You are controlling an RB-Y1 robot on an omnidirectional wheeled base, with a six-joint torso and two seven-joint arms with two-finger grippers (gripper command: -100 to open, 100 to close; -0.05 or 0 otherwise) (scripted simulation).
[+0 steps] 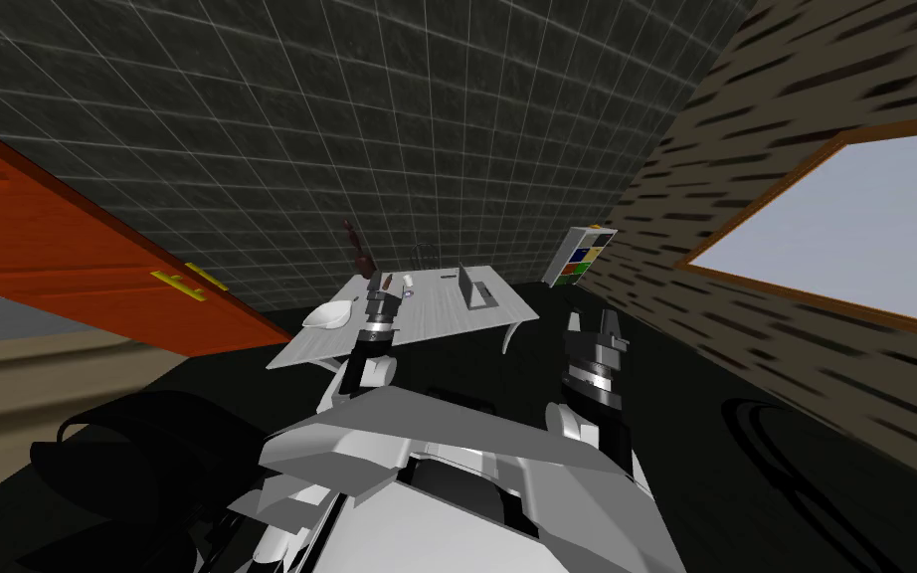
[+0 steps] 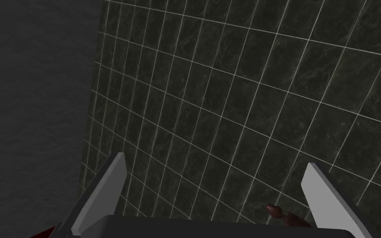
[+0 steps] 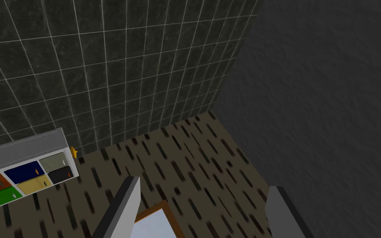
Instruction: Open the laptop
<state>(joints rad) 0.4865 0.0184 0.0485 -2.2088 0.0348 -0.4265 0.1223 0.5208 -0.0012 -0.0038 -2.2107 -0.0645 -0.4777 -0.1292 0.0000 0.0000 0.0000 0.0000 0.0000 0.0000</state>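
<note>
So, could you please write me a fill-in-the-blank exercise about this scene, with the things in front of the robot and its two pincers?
1. The laptop and the bowl both rest on the light grey ____.
2. The left pincer and the right pincer hold nothing, and the fingers of both stand ____.
3. The bowl near the left pincer is ____ in colour.

Missing words: table; open; white.
</note>
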